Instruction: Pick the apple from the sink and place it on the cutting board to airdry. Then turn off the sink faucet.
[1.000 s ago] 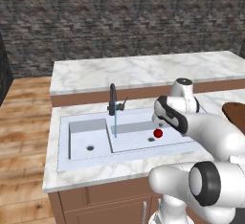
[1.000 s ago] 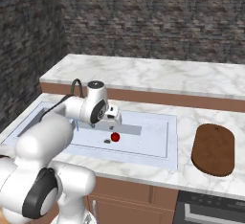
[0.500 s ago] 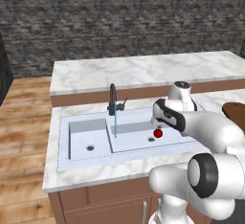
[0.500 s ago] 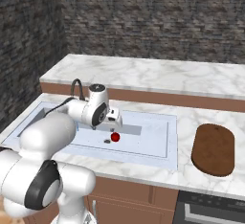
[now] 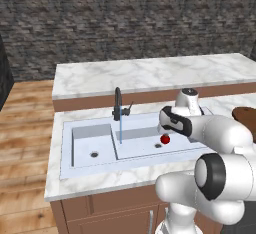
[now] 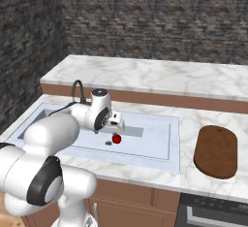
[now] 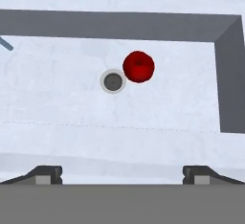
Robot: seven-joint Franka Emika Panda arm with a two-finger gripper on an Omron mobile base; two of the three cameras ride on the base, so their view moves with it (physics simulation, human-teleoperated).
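Red apple (image 7: 139,66) resting on the floor of the wider bowl of the sink (image 5: 100,128), just beside the dark drain (image 7: 113,82), with the gripper (image 7: 122,173) above it, jaws spread wide and empty, and the faucet (image 5: 118,104) running.

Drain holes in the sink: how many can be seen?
2. One drain is in the small bowl of the sink, the other drain in the wider bowl, just beside the apple. None seems hidden.

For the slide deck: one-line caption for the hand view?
Open hand above the pale blue-grey sink bowl, small glossy red apple lying right beside the dark drain.
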